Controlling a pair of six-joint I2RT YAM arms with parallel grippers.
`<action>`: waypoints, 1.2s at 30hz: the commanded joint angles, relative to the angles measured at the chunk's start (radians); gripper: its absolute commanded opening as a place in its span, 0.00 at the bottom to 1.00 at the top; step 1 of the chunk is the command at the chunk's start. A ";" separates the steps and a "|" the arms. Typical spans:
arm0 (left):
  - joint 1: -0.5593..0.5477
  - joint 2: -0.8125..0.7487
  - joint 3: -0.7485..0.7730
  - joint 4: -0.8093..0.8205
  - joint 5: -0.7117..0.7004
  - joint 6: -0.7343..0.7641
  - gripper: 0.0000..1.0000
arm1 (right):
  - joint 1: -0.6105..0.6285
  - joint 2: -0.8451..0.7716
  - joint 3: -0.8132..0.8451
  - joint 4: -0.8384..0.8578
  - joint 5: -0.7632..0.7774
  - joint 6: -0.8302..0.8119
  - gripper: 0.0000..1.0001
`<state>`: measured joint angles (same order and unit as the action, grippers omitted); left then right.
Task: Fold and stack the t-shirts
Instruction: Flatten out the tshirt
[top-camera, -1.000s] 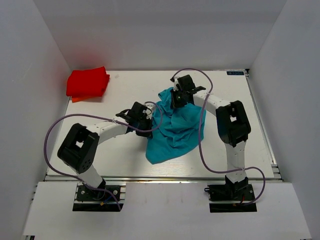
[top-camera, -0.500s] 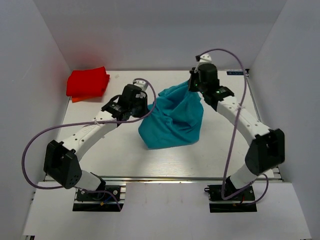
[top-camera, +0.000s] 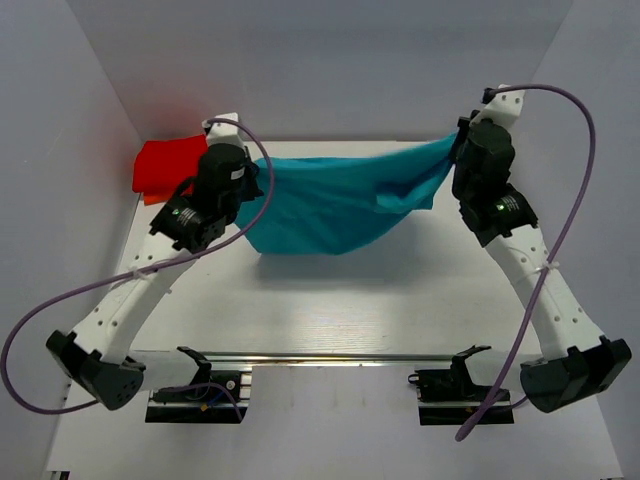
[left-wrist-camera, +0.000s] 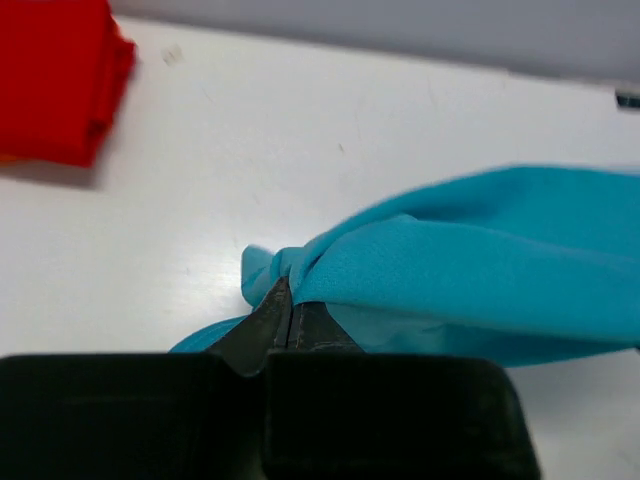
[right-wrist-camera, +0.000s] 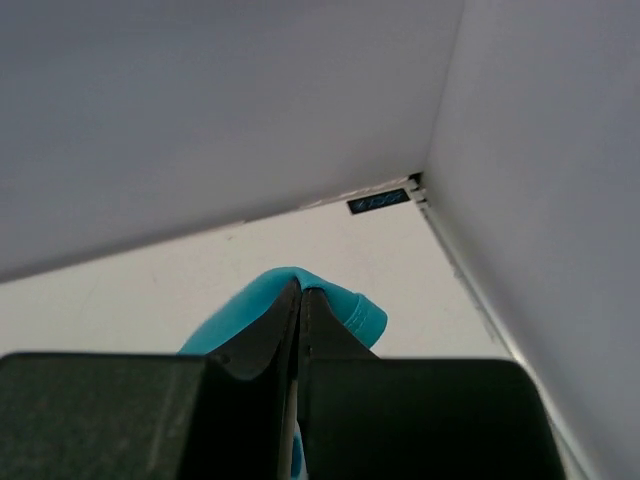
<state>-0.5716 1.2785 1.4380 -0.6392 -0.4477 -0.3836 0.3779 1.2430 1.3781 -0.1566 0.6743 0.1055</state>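
step: spreading out the teal t-shirt (top-camera: 340, 205) before any fold; it is not yet laid flat or folded.
teal position: hangs over the far half of the table (top-camera: 350, 310), stretched left to right between the two arms and sagging in the middle. Shadow on the table below it, so it looks clear of the surface.
left gripper (left-wrist-camera: 290, 305): fingers pressed together on a bunched corner at the shirt's left end, no gap visible.
right gripper (right-wrist-camera: 300, 298): fingers pressed together on a small fold of teal cloth at the right end, near the far-right corner.
red t-shirt (top-camera: 165, 165): lies in the far-left corner of the table, looks already folded; partly hidden by the left arm in the top view.
count: 3 t-shirts (1 teal, 1 red, 1 orange under the red), 2 grippers, both gripping the teal one.
next, my read: lower both ends together with the tension kept, so the cloth lands flat, then release and fold.
risk: uneven lowering would bunch the sagging middle.
left to do: fold the teal, then stack it with the red.
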 joint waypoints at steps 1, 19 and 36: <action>0.004 -0.086 0.042 0.009 -0.155 0.055 0.00 | -0.014 -0.063 0.070 0.040 0.107 -0.101 0.00; 0.004 -0.237 0.147 0.007 -0.166 0.140 0.00 | -0.027 -0.267 0.179 -0.167 -0.108 -0.164 0.00; 0.122 0.434 0.037 0.118 0.079 0.068 0.00 | -0.060 0.230 -0.028 -0.121 -0.130 -0.010 0.00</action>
<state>-0.5003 1.5837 1.4441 -0.5076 -0.4362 -0.2916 0.3420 1.3518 1.3567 -0.3122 0.5110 0.0719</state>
